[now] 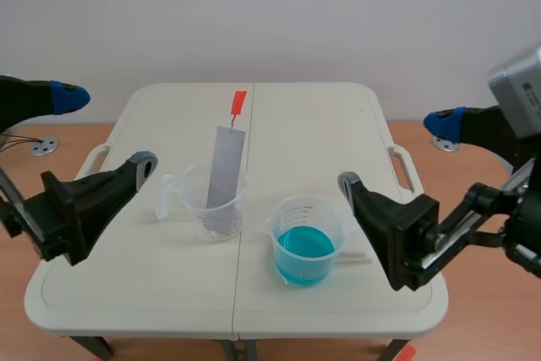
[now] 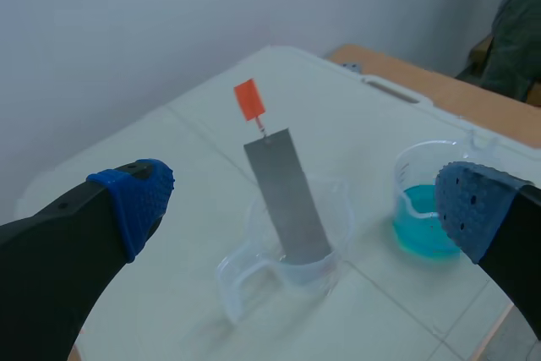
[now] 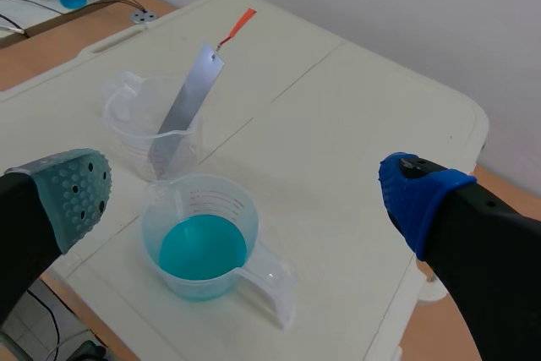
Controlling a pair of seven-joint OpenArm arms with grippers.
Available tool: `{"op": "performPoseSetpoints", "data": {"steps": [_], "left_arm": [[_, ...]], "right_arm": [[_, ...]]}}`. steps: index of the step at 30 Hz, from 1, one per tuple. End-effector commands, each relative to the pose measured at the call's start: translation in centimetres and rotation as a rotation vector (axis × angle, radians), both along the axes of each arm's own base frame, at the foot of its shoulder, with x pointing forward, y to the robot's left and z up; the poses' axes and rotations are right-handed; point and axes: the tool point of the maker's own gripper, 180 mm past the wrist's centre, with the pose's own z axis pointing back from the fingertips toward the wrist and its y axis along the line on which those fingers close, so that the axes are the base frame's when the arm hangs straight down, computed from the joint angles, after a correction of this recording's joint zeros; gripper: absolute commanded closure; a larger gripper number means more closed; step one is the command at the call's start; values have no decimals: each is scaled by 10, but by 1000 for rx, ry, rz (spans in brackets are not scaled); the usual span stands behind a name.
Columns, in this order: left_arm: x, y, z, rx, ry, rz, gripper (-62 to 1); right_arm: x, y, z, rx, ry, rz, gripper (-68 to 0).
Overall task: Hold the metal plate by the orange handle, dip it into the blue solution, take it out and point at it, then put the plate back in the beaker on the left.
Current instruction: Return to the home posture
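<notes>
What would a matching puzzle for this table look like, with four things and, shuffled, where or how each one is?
1 metal plate
2 orange handle
3 blue solution
4 left gripper

a in the right beaker
b open, empty
c leaning in the left beaker
d at the plate's top end

Pairs: 1-c, 2-d, 3-a, 4-b

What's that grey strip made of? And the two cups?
The grey strip looks like thin metal with a dull finish: flat, stiff, evenly grey. The left cup and the right cup look like clear plastic: see-through walls, moulded handles, measuring marks.
</notes>
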Motion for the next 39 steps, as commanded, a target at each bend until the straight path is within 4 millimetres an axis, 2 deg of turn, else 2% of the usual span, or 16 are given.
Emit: {"op": "performPoseSetpoints", "data": {"steps": [1,5,10,17,39], "left_arm": [[-3,-10,11,-16,-27,-36,-623],[-15,-28,6,-25,0,-101,-623],[-24,-37,-4,-21,43,-139,-623],[-30,-38,-10,-10,68,-150,-623],[-29,-38,-10,-11,69,-147,-623]], "right_arm": [[0,0,9,11,-28,0,-663],[-8,-2,4,16,-8,-6,-663],[-17,-1,0,16,4,3,-663],[-18,-1,-3,7,15,2,-663],[-18,-1,-4,2,19,2,-663]]}}
